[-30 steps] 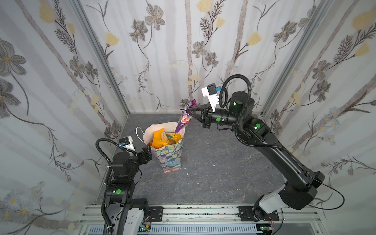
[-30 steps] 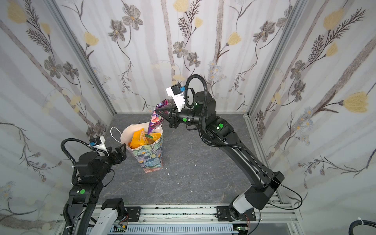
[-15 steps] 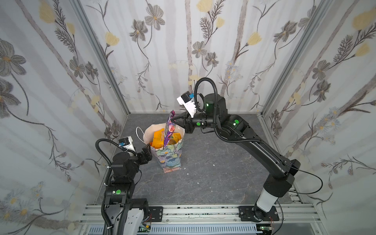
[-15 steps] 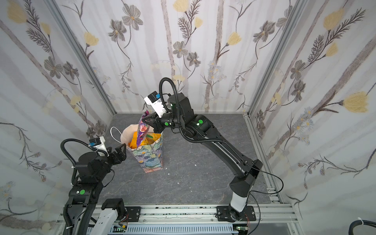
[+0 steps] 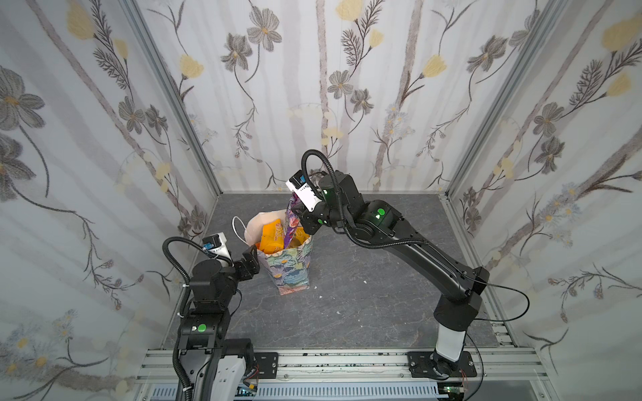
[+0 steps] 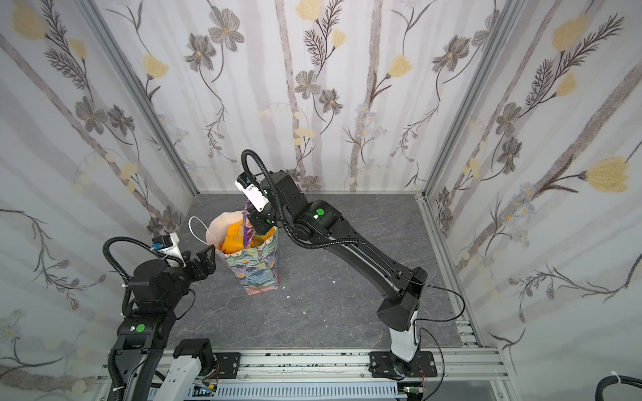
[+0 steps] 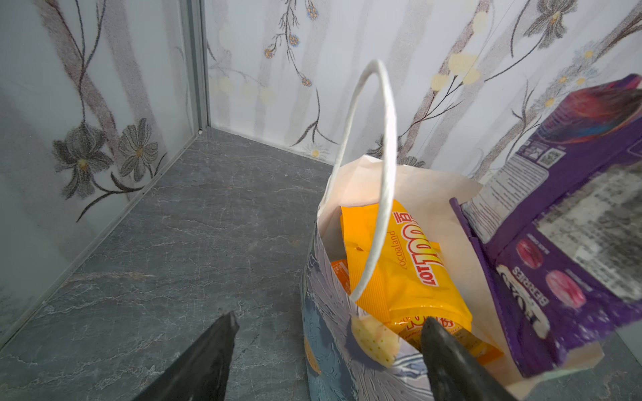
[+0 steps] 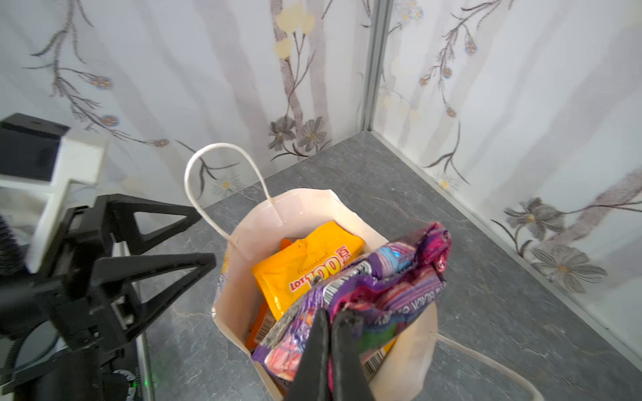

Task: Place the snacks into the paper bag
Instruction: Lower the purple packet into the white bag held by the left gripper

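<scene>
Snacks: purple crinkly plastic packet (image 8: 364, 288) pinched in closed right gripper (image 8: 331, 333), partly inside floral paper gift bag (image 5: 290, 264); left gripper (image 7: 329, 319) gapes empty astride rim, seemingly steadying

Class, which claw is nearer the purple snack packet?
Right. The right claw is shut on the purple packet over the paper bag; the left claw stands open at the bag's rim.

The floral paper bag (image 5: 290, 270) stands upright and open. An orange packet (image 5: 272, 236) sits inside it, and a purple packet (image 5: 291, 225) pokes upright from its mouth.
</scene>
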You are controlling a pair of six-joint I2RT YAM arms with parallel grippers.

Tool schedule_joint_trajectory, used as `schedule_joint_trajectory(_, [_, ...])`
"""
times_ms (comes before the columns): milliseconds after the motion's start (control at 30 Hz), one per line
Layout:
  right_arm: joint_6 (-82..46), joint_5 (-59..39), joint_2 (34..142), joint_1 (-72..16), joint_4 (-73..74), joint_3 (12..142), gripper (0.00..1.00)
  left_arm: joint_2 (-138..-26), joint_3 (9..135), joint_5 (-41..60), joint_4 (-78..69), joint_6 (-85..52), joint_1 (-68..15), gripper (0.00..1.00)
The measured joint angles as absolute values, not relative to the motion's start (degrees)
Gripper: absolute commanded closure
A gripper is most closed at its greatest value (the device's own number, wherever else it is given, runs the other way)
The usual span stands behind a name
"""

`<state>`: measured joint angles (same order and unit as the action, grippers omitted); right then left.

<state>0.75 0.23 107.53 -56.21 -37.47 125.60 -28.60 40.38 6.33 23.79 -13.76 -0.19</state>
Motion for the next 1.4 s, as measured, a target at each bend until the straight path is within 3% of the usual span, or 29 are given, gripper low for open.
schedule_joint_trajectory(467, [5.48, 12.78, 109.23, -57.78, -40.05, 125.84, 1.0, -28.47, 40.38, 6.31, 23.79, -13.76, -0.19, 0.16])
schedule_joint_trajectory(1400, [7.11, 20.91, 113.08, -60.64, -40.03, 126.85, 0.98, -28.47, 40.36, 6.31, 23.79, -13.76, -0.19, 0.16])
